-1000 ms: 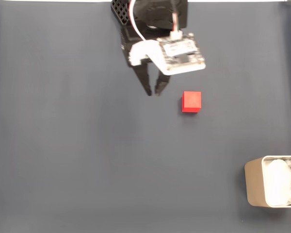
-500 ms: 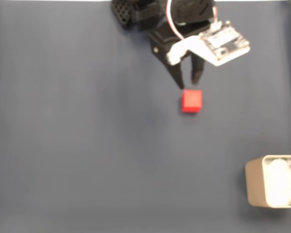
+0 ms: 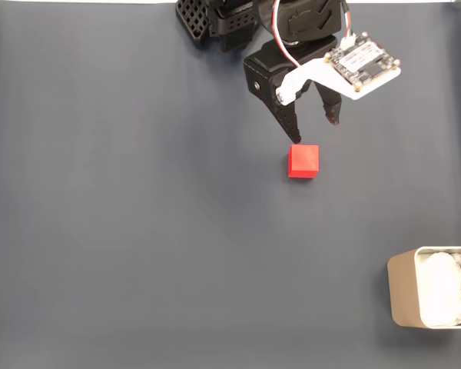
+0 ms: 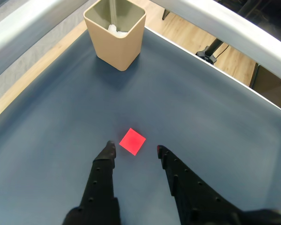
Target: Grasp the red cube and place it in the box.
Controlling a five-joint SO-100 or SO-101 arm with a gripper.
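The red cube [image 3: 303,161] [image 4: 132,141] lies on the dark blue-grey mat. My gripper [image 3: 315,129] [image 4: 135,149] hangs open just behind the cube, its two black fingers spread wider than the cube and holding nothing. In the wrist view the cube sits between and slightly beyond the fingertips [image 4: 110,147]. The beige box [image 3: 430,297] [image 4: 115,32] with white lining stands at the lower right corner of the fixed view, and at the top left of the wrist view.
The arm's black base [image 3: 215,19] sits at the top middle edge of the mat [image 3: 138,231]. A white raised rim [image 4: 225,28] borders the mat in the wrist view, with wooden floor beyond.
My gripper has swung to my left from beside the cube to right behind it, and its fingers have spread apart. The cube and box have stayed put.
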